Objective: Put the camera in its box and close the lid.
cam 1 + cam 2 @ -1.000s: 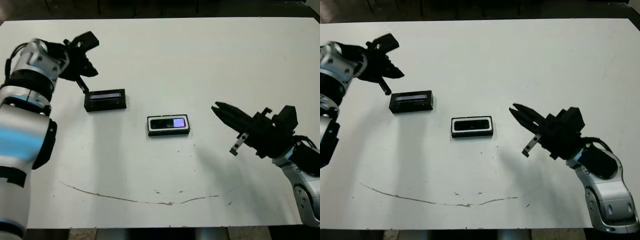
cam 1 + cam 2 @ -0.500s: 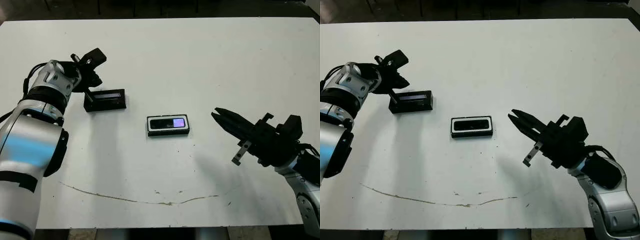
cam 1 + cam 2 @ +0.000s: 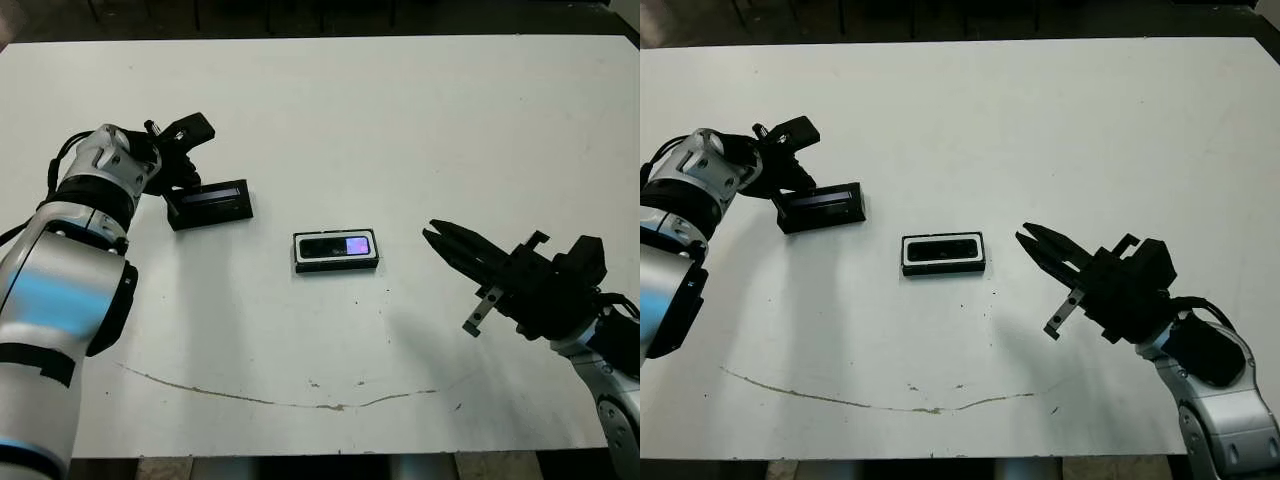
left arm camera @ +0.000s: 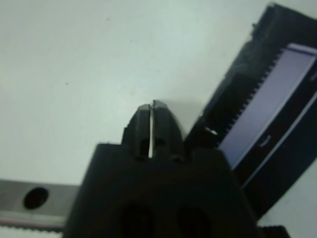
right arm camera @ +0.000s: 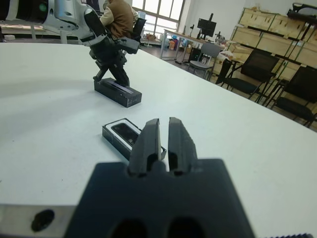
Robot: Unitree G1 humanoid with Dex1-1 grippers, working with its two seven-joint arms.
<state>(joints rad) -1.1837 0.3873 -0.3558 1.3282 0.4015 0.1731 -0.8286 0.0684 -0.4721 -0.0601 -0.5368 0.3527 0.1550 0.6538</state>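
Meanwhile, closed left hand (image 3: 172, 192) touches lid's (image 3: 209, 203) end; slightly open, empty right hand (image 3: 437, 236) hovers beside box (image 3: 337, 251).

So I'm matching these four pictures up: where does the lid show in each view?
Left eye view: lid at left-centre, by the left end effector.
Right eye view: further left.
Left wrist view: right side, pale strip showing.
Right wrist view: upper left, beyond the box.
Shared landmark: the left end effector at the lid's end.
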